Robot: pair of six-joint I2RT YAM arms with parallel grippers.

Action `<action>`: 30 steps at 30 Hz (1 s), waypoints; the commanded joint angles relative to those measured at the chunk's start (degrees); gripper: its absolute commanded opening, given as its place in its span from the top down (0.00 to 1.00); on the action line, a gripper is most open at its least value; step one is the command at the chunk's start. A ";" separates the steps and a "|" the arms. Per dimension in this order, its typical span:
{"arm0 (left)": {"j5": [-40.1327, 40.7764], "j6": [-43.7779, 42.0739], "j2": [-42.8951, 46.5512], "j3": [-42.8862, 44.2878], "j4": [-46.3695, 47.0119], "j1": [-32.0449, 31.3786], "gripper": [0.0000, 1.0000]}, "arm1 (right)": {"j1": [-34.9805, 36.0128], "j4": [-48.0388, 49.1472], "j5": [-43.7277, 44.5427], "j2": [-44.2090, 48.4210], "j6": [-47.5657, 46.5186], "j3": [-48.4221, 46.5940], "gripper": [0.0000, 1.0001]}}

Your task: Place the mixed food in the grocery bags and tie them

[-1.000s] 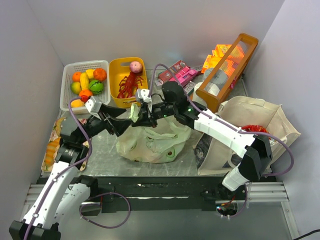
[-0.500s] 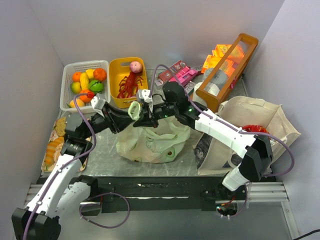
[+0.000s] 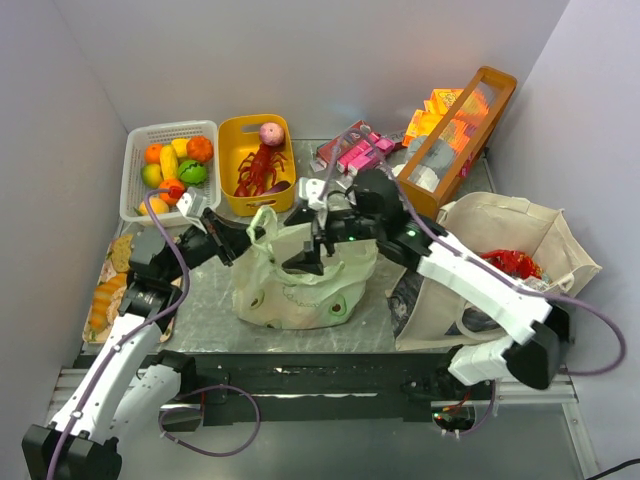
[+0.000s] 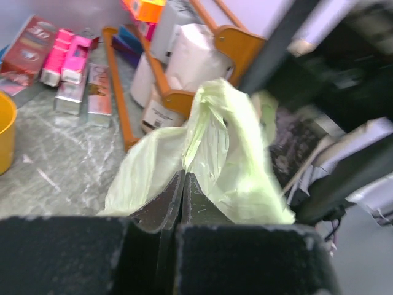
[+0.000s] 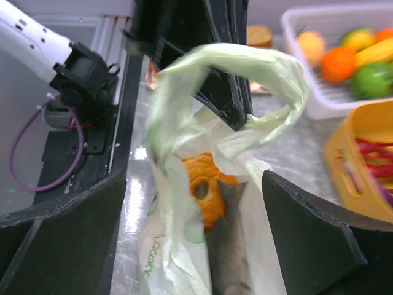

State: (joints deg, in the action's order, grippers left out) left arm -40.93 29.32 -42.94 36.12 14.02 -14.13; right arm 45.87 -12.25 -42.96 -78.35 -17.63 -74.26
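Note:
The pale green plastic grocery bag (image 3: 300, 285) sits mid-table, its loop handle (image 5: 245, 67) pulled up. My left gripper (image 3: 250, 236) is shut on that handle; in the left wrist view the jaws (image 4: 183, 175) meet with green film (image 4: 221, 141) pinched at their tips. My right gripper (image 3: 312, 245) hovers open just over the bag's mouth, its fingers (image 5: 67, 227) standing wide on either side of the bag without holding it. An orange food item (image 5: 209, 184) shows inside the bag. The beige canvas tote (image 3: 520, 235) lies at the right with a red packet (image 3: 510, 262) in it.
A white basket of toy fruit (image 3: 170, 165) and a yellow basket with a red lobster (image 3: 258, 160) stand at the back left. Pink boxes (image 3: 355, 150) and a wooden crate (image 3: 455, 135) are at the back right. Bread pieces (image 3: 105, 300) lie at the left edge.
My left gripper closed on the green bag's handle. My right gripper let go, opened wide and drew back to the right over the bag.

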 commanded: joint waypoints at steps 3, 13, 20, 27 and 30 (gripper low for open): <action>7.08 -1.20 1.27 0.44 -3.29 -0.20 0.98 | 0.10 -0.58 10.42 11.63 -0.57 2.09 0.01; 12.28 -2.87 4.00 0.80 -6.73 -0.11 0.98 | -1.48 0.73 29.51 20.25 -0.21 10.53 0.00; 11.84 -3.13 3.47 1.24 -7.87 -0.19 0.98 | -6.40 4.34 25.03 14.11 -1.00 11.95 0.00; 12.89 -4.18 3.30 2.20 -9.97 -0.20 0.98 | -7.11 4.08 16.69 12.51 -0.39 13.08 0.00; 12.89 -4.27 3.12 2.29 -9.89 -0.11 0.98 | -7.11 5.13 15.02 14.18 1.01 15.28 0.00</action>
State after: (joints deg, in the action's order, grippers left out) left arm -28.75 26.15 -39.86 36.12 4.27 -14.13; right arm 38.96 -10.50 -23.40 -67.05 -17.98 -60.97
